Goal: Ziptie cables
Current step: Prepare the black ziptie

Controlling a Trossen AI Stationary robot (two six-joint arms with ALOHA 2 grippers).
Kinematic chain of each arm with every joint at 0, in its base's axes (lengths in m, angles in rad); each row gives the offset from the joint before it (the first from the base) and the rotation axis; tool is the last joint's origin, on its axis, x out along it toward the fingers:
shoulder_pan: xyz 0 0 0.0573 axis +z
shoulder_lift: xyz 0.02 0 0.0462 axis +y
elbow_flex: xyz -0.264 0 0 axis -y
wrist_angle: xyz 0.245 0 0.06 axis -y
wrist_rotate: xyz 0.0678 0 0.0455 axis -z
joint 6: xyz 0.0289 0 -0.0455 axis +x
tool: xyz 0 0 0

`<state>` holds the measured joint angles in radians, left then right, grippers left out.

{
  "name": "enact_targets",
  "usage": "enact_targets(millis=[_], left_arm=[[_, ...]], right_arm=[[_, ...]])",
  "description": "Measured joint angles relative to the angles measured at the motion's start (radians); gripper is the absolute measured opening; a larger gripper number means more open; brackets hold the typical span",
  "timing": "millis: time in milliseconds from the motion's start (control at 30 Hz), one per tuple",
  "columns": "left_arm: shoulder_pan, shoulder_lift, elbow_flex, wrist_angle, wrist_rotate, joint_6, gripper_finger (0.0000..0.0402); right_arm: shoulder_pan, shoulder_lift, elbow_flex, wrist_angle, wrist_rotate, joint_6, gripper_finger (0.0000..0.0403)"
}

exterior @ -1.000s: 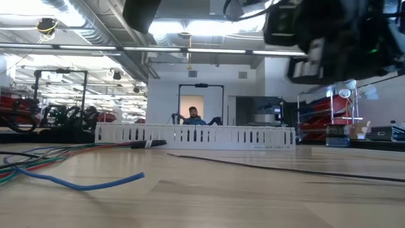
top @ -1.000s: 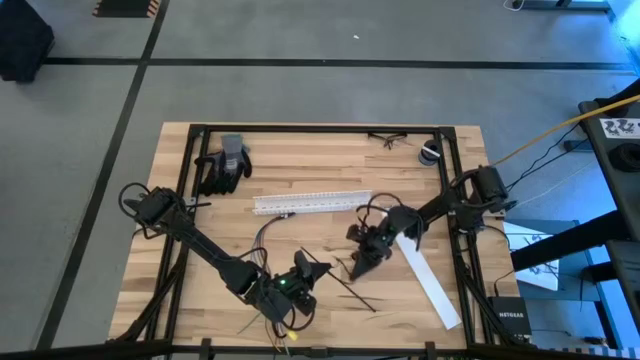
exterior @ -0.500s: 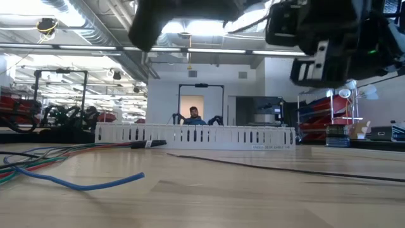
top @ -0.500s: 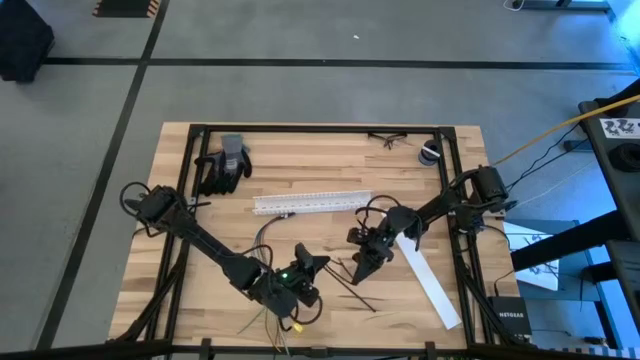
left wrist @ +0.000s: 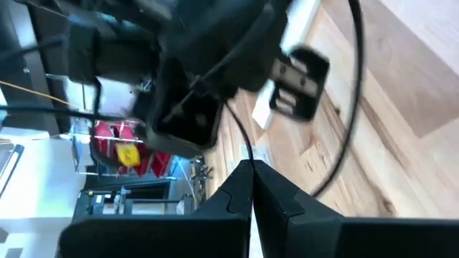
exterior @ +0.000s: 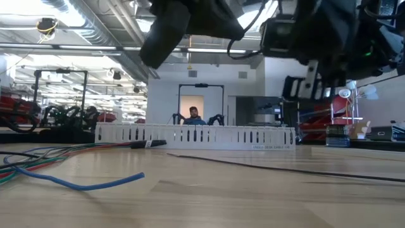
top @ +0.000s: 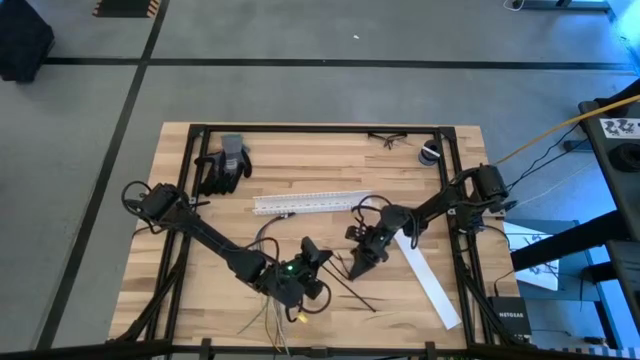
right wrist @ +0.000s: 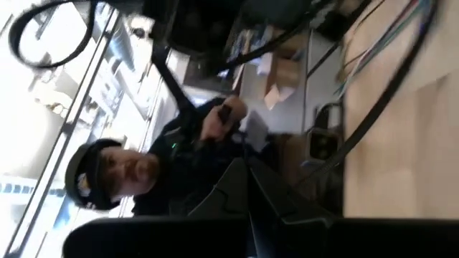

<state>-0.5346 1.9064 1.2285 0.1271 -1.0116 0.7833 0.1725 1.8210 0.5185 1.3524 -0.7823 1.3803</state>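
Note:
My left gripper (top: 322, 250) is shut in mid-table, well above the wood, with a thin black ziptie (left wrist: 240, 132) sticking out of its fingertips (left wrist: 252, 166). Close by on its right, my right gripper (top: 353, 270) is also shut and points toward the near left. The ziptie's far end reaches my right gripper (left wrist: 188, 125). More zipties (top: 352, 292) lie flat on the table below both grippers. The cables (top: 265, 232) lie loose left of my left gripper, and more wire ends (top: 270, 318) lie at the near edge. My left gripper pinches one end of the ziptie (left wrist: 249, 156) between its two fingertips. The strip runs straight on from the tips toward my right gripper, clear of the table. My right gripper meets the strip's other end (left wrist: 228, 107), but I cannot tell whether it touches it.
A white slotted channel (top: 312, 202) lies across the table's middle, behind the grippers. Its flat white cover (top: 428, 280) lies slanted at the right. Dark gloves (top: 225, 165) lie at the far left, with glasses (top: 388, 140) and a small roll (top: 430, 152) at the far right.
My left gripper has moved toward the table's right and a little toward the far edge, closing on my right gripper. It has stayed shut throughout. My right gripper has kept its place.

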Motion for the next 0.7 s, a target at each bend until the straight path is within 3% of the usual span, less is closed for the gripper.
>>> enact_targets(millis=[367,567,700], left_arm=[[0.006,0.069,0.000,0.002,-0.001,-0.018,0.0000],[0.006,0.068,0.000,0.045,-0.007,0.005,0.0000],[0.006,0.069,0.000,0.044,-0.007,-0.046,0.0000]], right_arm=[[-0.040,0.000,0.003,0.032,0.004,0.032,0.0000],[-0.091,0.007,0.019,-0.107,0.040,-0.078,0.0000],[-0.073,0.005,0.009,-0.086,0.041,-0.099,0.0001]])
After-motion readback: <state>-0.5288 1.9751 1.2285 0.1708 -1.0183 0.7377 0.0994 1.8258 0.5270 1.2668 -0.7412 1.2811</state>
